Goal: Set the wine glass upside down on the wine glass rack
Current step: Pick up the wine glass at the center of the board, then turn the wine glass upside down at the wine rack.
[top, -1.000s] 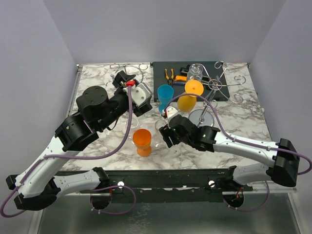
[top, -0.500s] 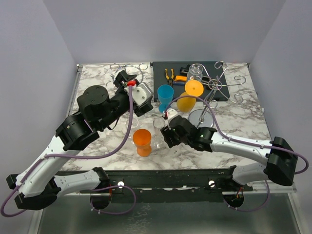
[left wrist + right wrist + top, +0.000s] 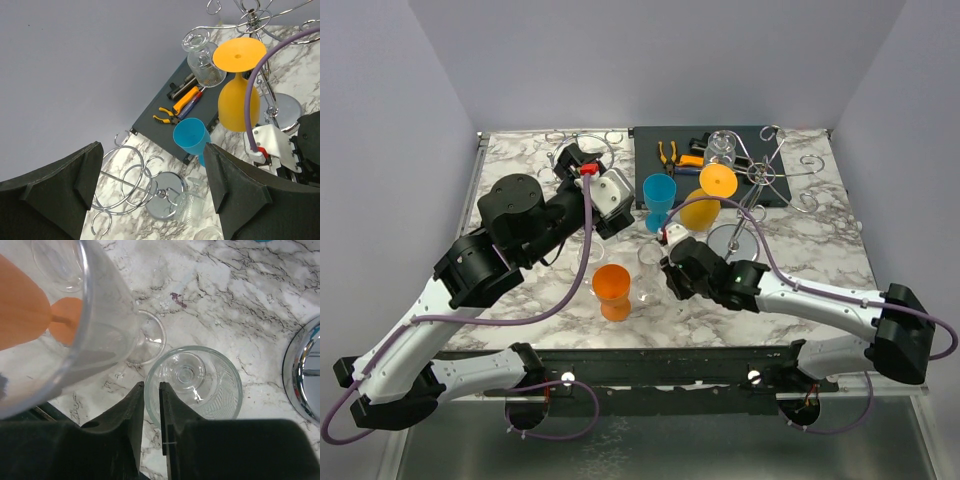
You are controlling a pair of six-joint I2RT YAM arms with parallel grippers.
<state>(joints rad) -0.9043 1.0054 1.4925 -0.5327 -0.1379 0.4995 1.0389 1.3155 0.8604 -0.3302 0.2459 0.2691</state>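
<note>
Stretched low, the right gripper is closing on the wine glass's rim; the left gripper gapes, raised.

Nothing legible here: no writing, label, brand mark or number can be read on the marbled table, the clear wine glass, the wire wine glass rack or the hand tools on the dark mat. Any print is too small to make out.
</note>
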